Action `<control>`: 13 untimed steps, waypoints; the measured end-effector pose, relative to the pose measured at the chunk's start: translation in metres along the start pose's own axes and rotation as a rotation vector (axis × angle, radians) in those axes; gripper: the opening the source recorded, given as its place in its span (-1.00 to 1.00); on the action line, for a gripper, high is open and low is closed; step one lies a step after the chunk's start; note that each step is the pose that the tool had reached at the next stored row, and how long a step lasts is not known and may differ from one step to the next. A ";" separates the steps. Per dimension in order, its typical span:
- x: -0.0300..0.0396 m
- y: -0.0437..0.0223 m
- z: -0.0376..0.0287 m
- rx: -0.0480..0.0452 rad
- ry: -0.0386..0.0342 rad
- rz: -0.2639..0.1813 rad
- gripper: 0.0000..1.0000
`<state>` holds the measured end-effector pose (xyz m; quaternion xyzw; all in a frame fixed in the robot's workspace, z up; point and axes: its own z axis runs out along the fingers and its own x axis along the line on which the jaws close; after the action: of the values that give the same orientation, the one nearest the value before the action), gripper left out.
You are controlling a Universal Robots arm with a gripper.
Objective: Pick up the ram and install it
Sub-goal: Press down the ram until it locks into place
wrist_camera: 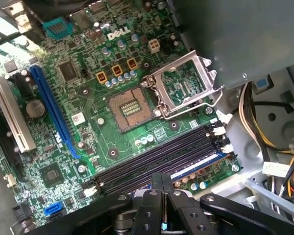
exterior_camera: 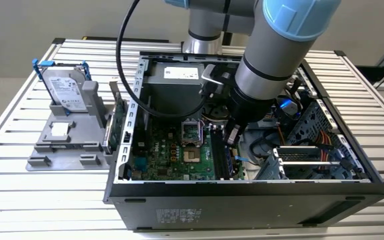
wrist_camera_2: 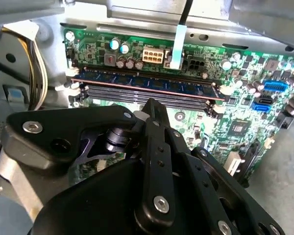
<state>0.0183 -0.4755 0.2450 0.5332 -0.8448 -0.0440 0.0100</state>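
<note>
Drive cage [exterior_camera: 312,155] and cables [exterior_camera: 292,107] close beside the motherboard [exterior_camera: 178,155].

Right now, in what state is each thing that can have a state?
ram: standing on edge in a slot, apart from the gripper.
gripper: shut, empty, just above the ram.
CPU socket: empty, its cover lifted.
case: side open.
hard drive: upright in its stand.

Ram [wrist_camera_2: 147,85] blue-green, dark chips; motherboard [wrist_camera: 88,132] green; pincer [wrist_camera_2: 154,110] black.
</note>
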 end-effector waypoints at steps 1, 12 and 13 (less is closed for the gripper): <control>0.0000 0.0000 0.0000 -0.0001 0.0000 0.000 -1.00; -0.0002 -0.0003 0.0000 -0.0031 0.0089 -0.106 -1.00; -0.0002 -0.0003 0.0000 -0.0033 0.0099 -0.118 -1.00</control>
<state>0.0186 -0.4755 0.2449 0.5824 -0.8117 -0.0433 0.0124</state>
